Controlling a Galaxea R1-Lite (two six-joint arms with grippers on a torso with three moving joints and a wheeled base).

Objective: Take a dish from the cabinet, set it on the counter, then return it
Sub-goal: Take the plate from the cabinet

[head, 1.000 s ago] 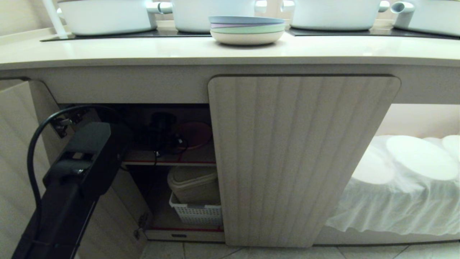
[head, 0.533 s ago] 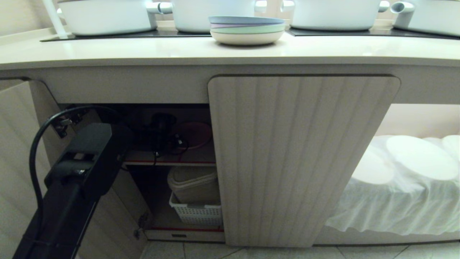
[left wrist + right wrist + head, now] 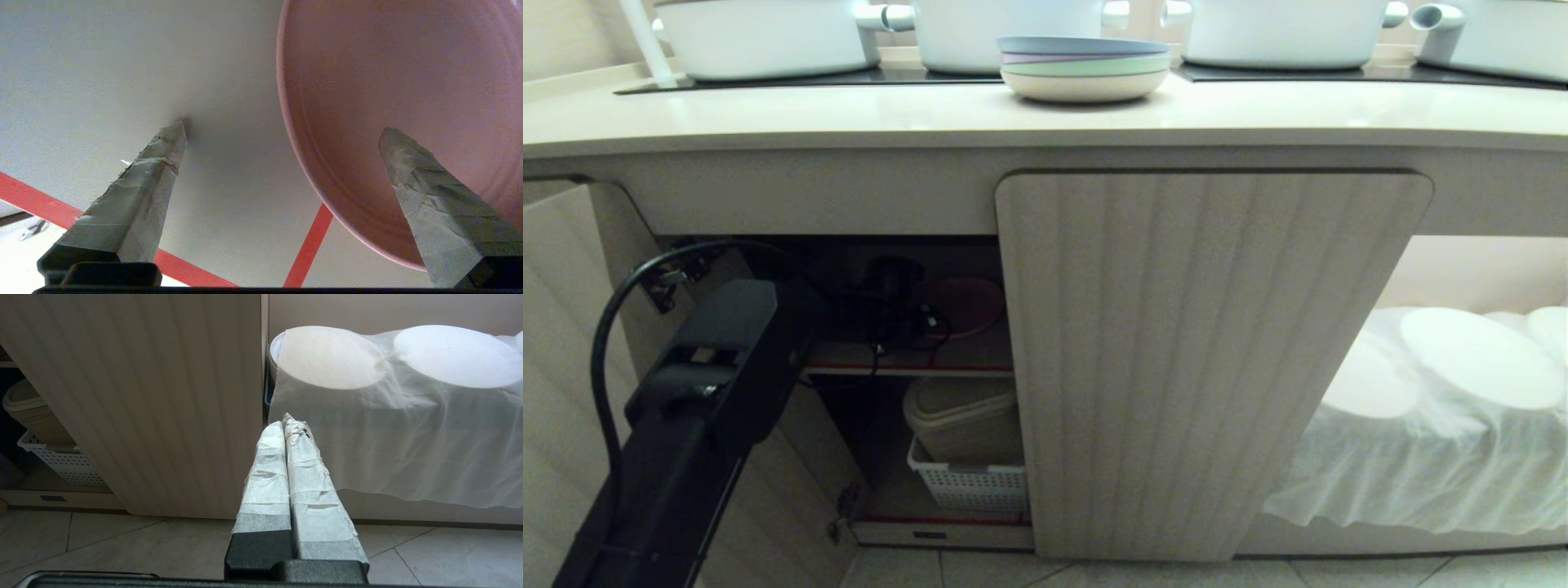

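Head view: left gripper (image 3: 894, 302) deep inside the cabinet (image 3: 1213, 359), above the red-edged shelf (image 3: 915, 369), with the pink plate (image 3: 968, 304) just beyond and to the right of the fingers, lying flat on the shelf. Exact finger spread hard to read here in the dark. Counter (image 3: 1045, 114) overhead carries a stack of pastel plates (image 3: 1085, 69) and white pots (image 3: 768, 37). Little headroom between shelf and cabinet top; closed door edge close on the right of the arm, open door (image 3: 556, 343) on the left. Basket (image 3: 968, 486) and tub (image 3: 964, 416) sit below the shelf, out of the way.

Left wrist view: fingers (image 3: 135, 196) spread wide, holding nothing. Plate (image 3: 400, 122) lies flat on the shelf, its rim running between the two fingers: one finger (image 3: 433, 200) over the plate's inner face, the other over bare shelf. Probably the moment of letting go or of taking hold; cannot tell which. To grip well: slide sideways so the rim sits squarely between both pads, close gently on the thin edge, lift clear of the shelf before drawing back. To release: back straight out, no sideways swing, or the plate may shift.

Right wrist view: right gripper (image 3: 288, 422) parked outside, fingers pressed together and empty, facing the closed door and cloth-covered plates (image 3: 367, 359); tiled floor (image 3: 102, 547) below.
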